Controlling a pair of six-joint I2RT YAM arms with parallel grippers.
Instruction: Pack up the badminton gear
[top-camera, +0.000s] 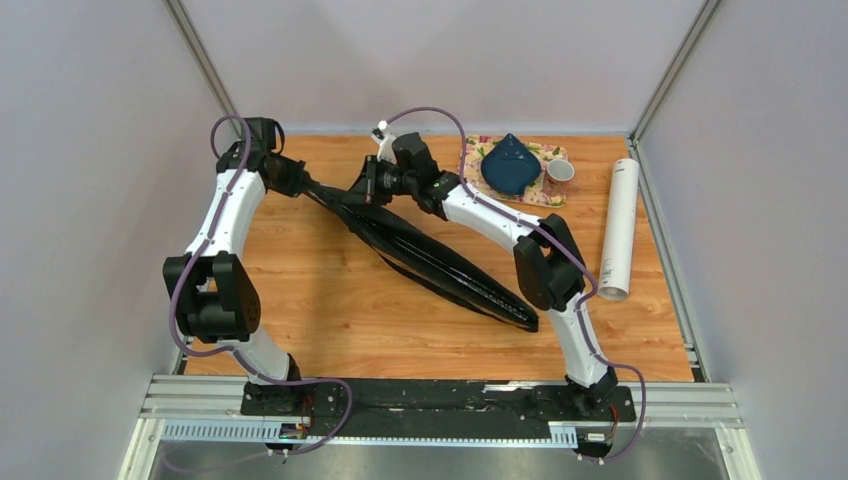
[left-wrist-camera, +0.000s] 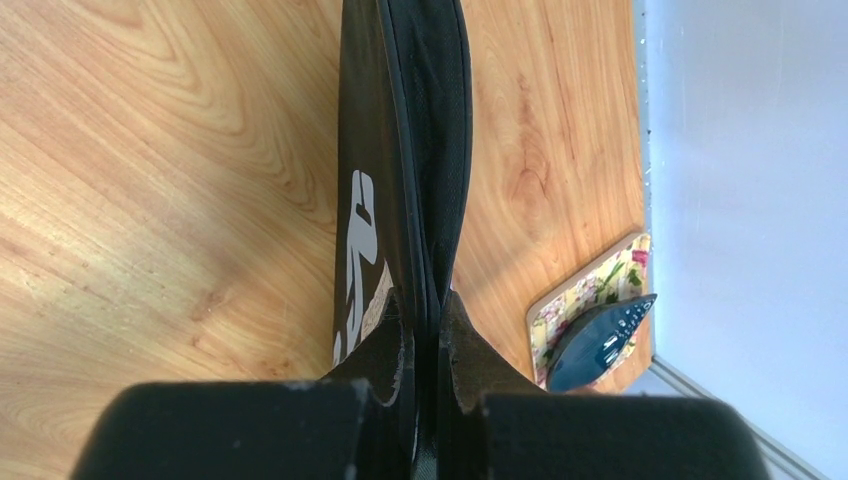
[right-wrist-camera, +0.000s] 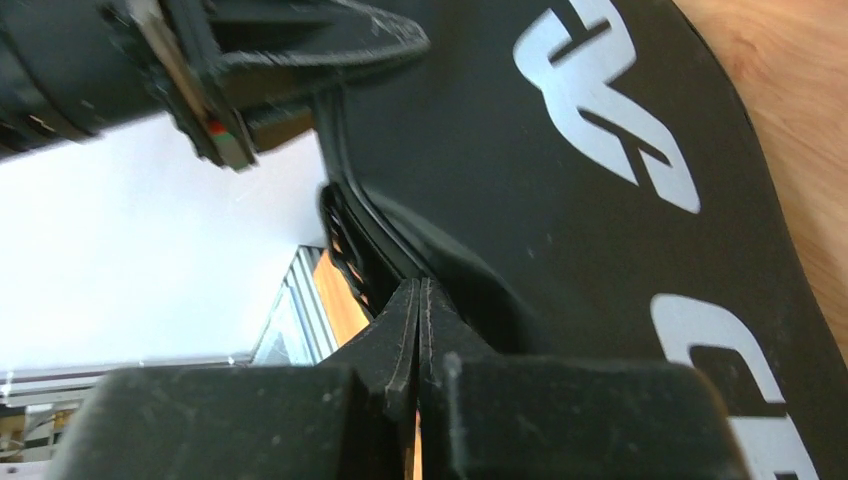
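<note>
Between the tips of the left gripper (left-wrist-camera: 430, 345), in its own wrist view, sits the narrow end of the racket cover (left-wrist-camera: 400, 150). The two fingers are clamped on it from either side. The black cover is seen edge-on, running straight away from them above the wooden table (left-wrist-camera: 150, 200), with pale lettering on its left face.

Just beside that grip, the right gripper (right-wrist-camera: 418, 325) has its fingers pressed almost flat together where the cover's piped rim meets their tips. It pinches the cover there, though which thin part lies between the pads cannot be told. Large white letters fill the cover's broad face on the right of that wrist view.

Only the top view gives the whole layout. Both grippers are at the cover's far end, the left one at the very tip and the right one close alongside. The cover stretches diagonally from them toward the near right. A white tube (top-camera: 620, 225) lies along the table's right edge, well apart from the cover. At the back, between tube and grippers, a floral tray (top-camera: 480, 148) carries a blue object (top-camera: 510, 165) and a small cup (top-camera: 560, 172). The left wrist view catches only a corner of that tray and object.
</note>
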